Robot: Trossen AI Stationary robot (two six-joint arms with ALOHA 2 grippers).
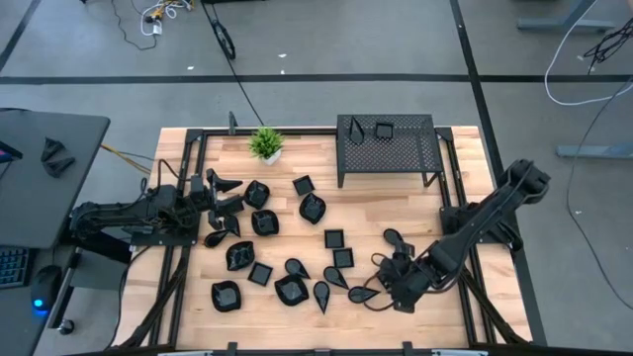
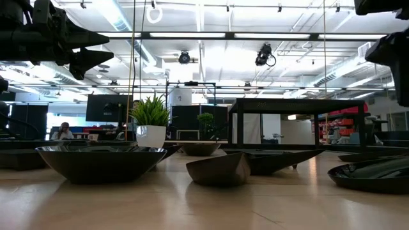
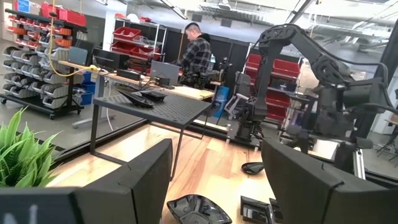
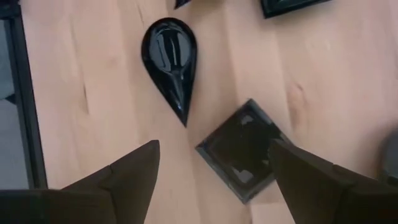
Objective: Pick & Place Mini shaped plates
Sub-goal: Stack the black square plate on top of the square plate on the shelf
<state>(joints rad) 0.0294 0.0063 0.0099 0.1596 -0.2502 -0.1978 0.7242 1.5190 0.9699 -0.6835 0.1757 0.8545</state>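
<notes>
Black glossy plates [image 1: 264, 222], square, teardrop and rounded, lie scattered across the wooden desk [image 1: 455, 326].

Left end effector [image 1: 224, 193]: part open, empty, raised level at the left edge.

Right end effector [image 4: 214, 168]: open, empty, pointing down over a square plate [image 4: 244, 149] beside a teardrop plate [image 4: 170, 56]. Advice: centre the fingers either side, lower squarely, then close.

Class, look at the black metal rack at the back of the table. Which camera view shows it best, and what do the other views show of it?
The high view: the whole rack shows from above, with two plates on top. The low view shows its frame side-on, the top hidden. The left wrist view shows its top at an angle. The right wrist view does not show it.
</notes>
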